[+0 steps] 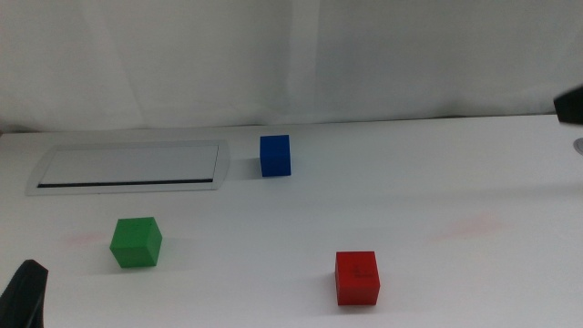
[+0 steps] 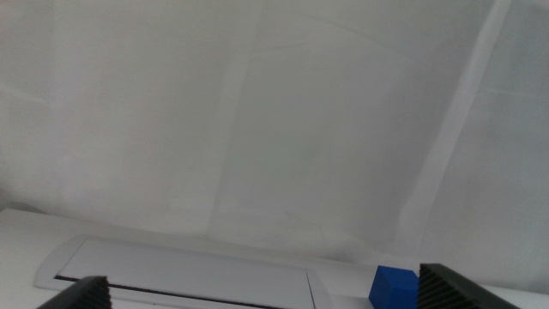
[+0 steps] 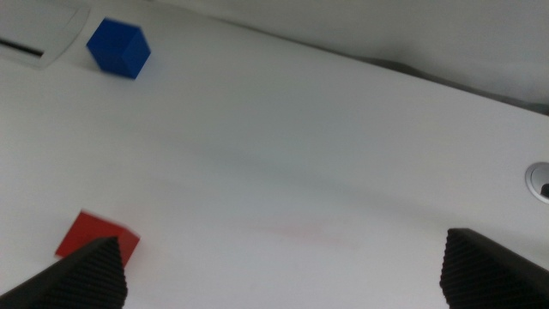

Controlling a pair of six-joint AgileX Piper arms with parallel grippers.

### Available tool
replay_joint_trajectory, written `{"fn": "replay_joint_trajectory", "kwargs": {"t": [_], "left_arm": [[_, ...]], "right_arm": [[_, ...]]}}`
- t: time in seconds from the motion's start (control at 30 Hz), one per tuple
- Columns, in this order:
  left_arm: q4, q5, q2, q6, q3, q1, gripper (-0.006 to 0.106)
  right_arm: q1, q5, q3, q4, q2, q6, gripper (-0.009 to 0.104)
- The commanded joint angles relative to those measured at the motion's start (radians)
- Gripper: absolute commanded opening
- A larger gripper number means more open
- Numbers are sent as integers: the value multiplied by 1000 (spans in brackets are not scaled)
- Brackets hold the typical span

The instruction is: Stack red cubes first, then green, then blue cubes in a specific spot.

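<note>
Right now all three cubes sit apart on the white tabletop point(image 1: 437, 173), none stacked. The red cube point(image 1: 357, 278) lies close to the front edge, a little right of the middle. The green cube point(image 1: 137, 242) rests toward the front left, well apart from the red one. The blue cube point(image 1: 275, 155) stands near the back edge, just beside the right end of a flat silver-framed panel point(image 1: 127, 167) with a dark slot along its front side; cube and panel do not touch.

The left gripper point(image 2: 262, 296) waits at the front left corner of the tabletop, only a dark tip of it showing in the middle view. Its wrist camera shows the two jaws spread wide with nothing between them, looking toward the panel and the blue cube against the white backdrop point(image 2: 257, 112).

The right gripper point(image 3: 283, 275) hangs by the right edge of the tabletop, toward the back, a dark piece of the arm just visible there in the middle view. Its jaws are likewise set wide apart and empty, held above the surface. One jaw overlaps the red cube in its wrist view, with the blue cube farther off. No cube is touched by either gripper.
</note>
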Motion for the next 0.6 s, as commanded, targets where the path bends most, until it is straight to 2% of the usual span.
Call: {"fn": "replay_joint_trajectory", "kwargs": {"t": [0.0,0.1,0.3,0.43,0.57], "left_arm": [[-6,-28,-2,-22,36,2,87],[-6,-44,0,-47,13,2,85],[-8,100,50,-103,-129,-29,82],[-67,208,138,-103,-254,-56,82],[-85,304,263,-5,-378,-79,82]], "right_arm": [[-8,12,58,12,-43,-55,103],[-8,-11,146,19,-80,-66,103],[-8,-51,233,39,-102,-66,103],[-8,-85,233,39,-98,-66,103],[-8,-112,233,42,-98,-68,103]]}}
